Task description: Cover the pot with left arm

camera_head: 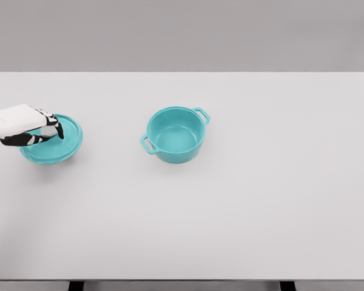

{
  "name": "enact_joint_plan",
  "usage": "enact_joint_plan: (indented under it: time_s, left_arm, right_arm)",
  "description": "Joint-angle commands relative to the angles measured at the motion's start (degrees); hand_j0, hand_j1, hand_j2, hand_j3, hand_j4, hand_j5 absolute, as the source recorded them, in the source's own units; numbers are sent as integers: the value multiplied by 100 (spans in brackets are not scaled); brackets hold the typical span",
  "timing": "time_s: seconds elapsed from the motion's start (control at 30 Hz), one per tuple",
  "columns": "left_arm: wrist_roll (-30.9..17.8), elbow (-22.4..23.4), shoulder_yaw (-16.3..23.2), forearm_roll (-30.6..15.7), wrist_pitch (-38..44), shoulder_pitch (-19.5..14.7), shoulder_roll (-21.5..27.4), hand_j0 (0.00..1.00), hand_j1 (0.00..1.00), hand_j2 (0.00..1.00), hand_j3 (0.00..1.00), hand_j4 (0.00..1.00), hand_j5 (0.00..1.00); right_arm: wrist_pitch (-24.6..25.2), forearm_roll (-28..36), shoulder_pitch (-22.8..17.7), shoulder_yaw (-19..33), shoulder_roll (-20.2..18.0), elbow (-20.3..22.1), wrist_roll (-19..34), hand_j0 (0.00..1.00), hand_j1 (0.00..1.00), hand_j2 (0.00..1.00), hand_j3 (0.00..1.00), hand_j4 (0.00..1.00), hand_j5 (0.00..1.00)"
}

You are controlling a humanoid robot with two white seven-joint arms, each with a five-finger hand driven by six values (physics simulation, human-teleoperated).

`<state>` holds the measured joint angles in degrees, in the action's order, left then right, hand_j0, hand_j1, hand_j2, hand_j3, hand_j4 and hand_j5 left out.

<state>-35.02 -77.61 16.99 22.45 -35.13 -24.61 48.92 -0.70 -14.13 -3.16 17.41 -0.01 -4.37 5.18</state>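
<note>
The white counter (242, 200) fills nearly the whole head view, and only 2 teal things are on or above it. The pot (175, 134) stands upright near the middle, open and uncovered, with 1 loop handle toward its far right and 1 toward its near left. Well to the left of the pot hangs the lid (62, 144), raised off the counter. The left robot hand (41, 128) reaches in over the lid from the side away from the pot, its dark-jointed fingers (52, 128) bent down around the lid's middle (where a knob would be, though the hand hides it). The fingers look partly closed about that spot, and they hold the lid up. The right arm is out of sight.

The step in hand seems to be lifting the lid and carrying it toward the pot. Done well, the grip should stay firm, the lid keep level and clear of the counter, then travel toward the pot and descend centred on its rim.
</note>
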Motion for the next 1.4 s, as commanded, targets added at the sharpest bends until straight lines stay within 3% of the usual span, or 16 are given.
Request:
enact_joint_plan:
  time_s: [0.0, 0.43, 1.37]
  left_arm:
    - [2, -44, -2, -30, 13, 0, 12, 52, 52, 52, 52, 52, 52]
    - [2, -334, 42, -21, 13, -343, -93, 51, 51, 51, 51, 51, 51]
    - [2, -430, 156, 216, 13, -756, -1341, 50, 50, 50, 50, 50, 50]
  right_arm:
    - [0, -2, 0, -1, 1, -2, 1, 100, 100, 100, 100, 100, 100]
    - [0, -2, 0, -1, 1, -2, 1, 100, 100, 100, 100, 100, 100]
    - [0, -2, 0, -1, 1, -2, 1, 100, 100, 100, 100, 100, 100]
